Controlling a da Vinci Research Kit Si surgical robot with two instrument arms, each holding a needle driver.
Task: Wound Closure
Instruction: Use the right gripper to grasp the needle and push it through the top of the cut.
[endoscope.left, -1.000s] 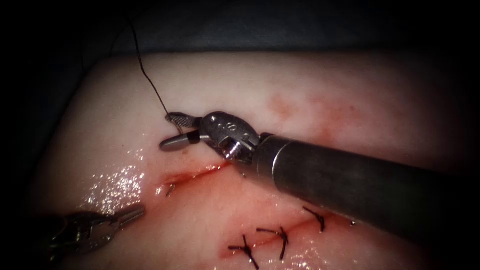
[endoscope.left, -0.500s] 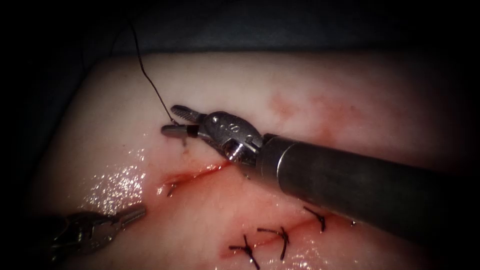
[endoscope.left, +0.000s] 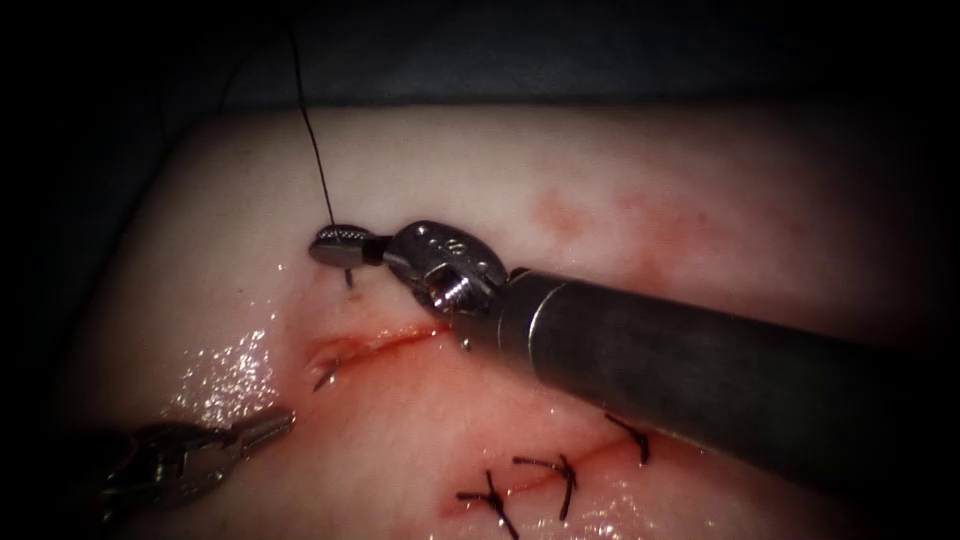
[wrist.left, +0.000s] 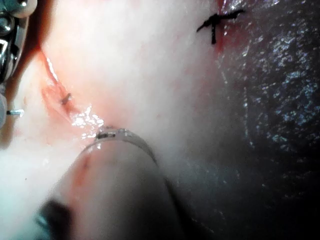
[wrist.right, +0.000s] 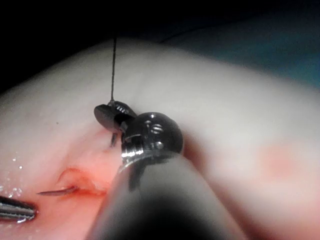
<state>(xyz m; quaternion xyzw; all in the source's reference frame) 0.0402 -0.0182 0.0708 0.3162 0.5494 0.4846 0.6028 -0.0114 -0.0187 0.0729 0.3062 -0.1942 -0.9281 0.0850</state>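
The right hand (endoscope.left: 335, 246) is closed on the needle's tail end, where the thread (endoscope.left: 315, 150) leaves it. The needle (wrist.right: 57, 190) sits in the tissue (endoscope.left: 480, 180), its tip out at the cut (endoscope.left: 375, 345) below this hand. The left hand (endoscope.left: 262, 427), closed and empty, waits nearby.

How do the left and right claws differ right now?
The right claw is shut on the needle at its tail end, where the thread rises from it; the left claw is shut on nothing. The right claw sits above the cut; the left claw lies apart, below the cut's left end, over wet tissue. Both are closed. The needle's tip shows in the cut.
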